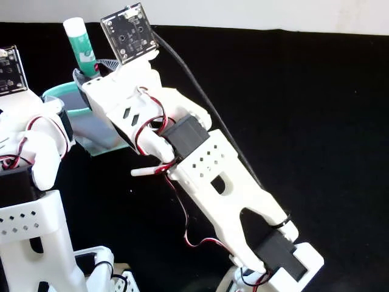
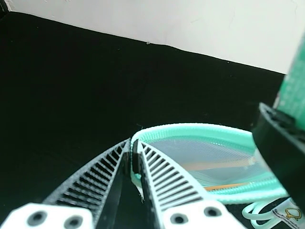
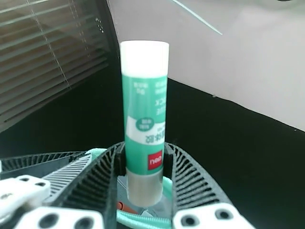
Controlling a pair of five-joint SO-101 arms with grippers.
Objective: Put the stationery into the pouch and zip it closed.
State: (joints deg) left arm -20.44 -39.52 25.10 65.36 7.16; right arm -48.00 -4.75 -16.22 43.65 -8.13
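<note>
A matte black surface (image 1: 304, 121) runs back to a plain white wall (image 1: 273, 12). In the right wrist view, slatted window blinds (image 3: 43, 52) hang in the room beyond the surface's edge.

A translucent pouch with a mint-green zip rim (image 1: 100, 131) lies on the surface with its mouth open. In the left wrist view the rim (image 2: 190, 128) curves round a clear ribbed wall. Thin orange and tan shapes lie inside, perhaps pencils, though the wall blurs them too much to be sure.

The left gripper (image 2: 133, 155) has its black ribbed fingers pressed together, pinching one end of the pouch's green rim.

The right gripper (image 1: 91, 70) is over the pouch, clamped on a green glue stick with a white cap (image 1: 82, 45). The stick stands upright, cap up, above the pouch. In the right wrist view the gripper (image 3: 144, 164) squeezes the glue stick (image 3: 144, 119) low on its barrel. The stick's grey base pokes out below the fingers, just over the pouch's rim (image 3: 143, 220). Whether the base touches the pouch cannot be told.
</note>
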